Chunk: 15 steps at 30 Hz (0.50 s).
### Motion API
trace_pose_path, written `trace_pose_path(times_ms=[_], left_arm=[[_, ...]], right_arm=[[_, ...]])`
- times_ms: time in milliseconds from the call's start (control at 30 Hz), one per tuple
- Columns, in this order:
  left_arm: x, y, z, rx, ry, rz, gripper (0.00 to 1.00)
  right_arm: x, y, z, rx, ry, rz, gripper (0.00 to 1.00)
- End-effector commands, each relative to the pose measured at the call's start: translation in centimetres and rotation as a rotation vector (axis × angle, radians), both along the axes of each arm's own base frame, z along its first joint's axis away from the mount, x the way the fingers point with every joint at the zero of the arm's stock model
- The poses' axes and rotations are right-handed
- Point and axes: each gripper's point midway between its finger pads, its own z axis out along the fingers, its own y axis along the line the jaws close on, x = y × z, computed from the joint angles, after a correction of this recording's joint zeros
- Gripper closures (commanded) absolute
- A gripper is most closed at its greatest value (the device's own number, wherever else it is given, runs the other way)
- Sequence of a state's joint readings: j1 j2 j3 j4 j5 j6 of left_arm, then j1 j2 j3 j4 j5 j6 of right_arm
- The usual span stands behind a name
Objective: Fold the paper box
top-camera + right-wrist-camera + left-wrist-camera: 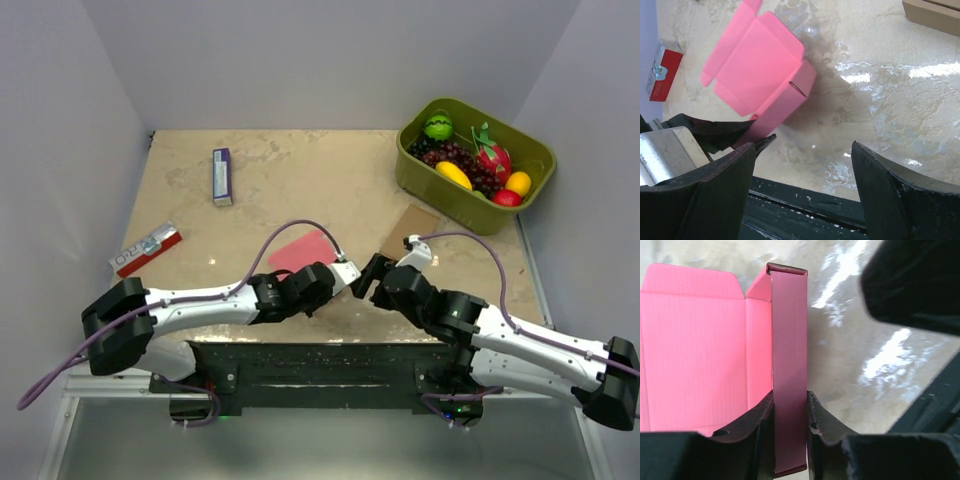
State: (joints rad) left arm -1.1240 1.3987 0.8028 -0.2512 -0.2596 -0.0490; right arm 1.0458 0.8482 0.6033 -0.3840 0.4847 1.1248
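At two o'clock on the mottled beige table (300, 160) we see an olive-green plastic tub (445, 197) holding dark grapes (455, 154), a pink dragon fruit (493, 158), a long yellow fruit (453, 175), a small orange fruit (518, 183), a red fruit (506, 197) and a round green fruit (437, 127). The printing on the red-and-white packet (146, 249) at nine o'clock and on the purple-and-white carton (222, 176) at eleven is too small for us to read. Near six o'clock lies the thin pink card paper box (700, 350), partly opened out, with the left gripper (790, 410) pinched onto its upright side panel, while the right gripper (804, 147), at the box's three o'clock, has its fingers spread wide and holds nothing
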Motion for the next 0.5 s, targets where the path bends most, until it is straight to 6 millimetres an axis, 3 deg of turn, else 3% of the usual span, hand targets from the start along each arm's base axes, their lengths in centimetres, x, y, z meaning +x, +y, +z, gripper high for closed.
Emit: trace_pose_path(times_ms=[0, 167, 233, 367, 467], left_arm=[[2.6, 3.2, -0.1, 0.191, -0.179, 0.12, 0.76], [1.7, 2.8, -3.2, 0.263, -0.118, 0.077, 0.7], [1.0, 2.3, -4.0, 0.264, -0.078, 0.049, 0.63], [0.4, 1.5, -4.0, 0.218, -0.044, 0.026, 0.39], [-0.1, 0.8, -3.2, 0.164, -0.023, 0.014, 0.32]], right_arm=[[0.8, -0.1, 1.4, 0.049, -0.056, -0.035, 0.19], [0.7, -0.5, 1.5, 0.057, -0.067, -0.039, 0.19], [0.6, -0.7, 1.5, 0.057, -0.069, -0.04, 0.19], [0.3, -1.5, 1.7, 0.059, -0.078, -0.041, 0.18], [0.2, -1.8, 1.7, 0.038, -0.085, -0.035, 0.18]])
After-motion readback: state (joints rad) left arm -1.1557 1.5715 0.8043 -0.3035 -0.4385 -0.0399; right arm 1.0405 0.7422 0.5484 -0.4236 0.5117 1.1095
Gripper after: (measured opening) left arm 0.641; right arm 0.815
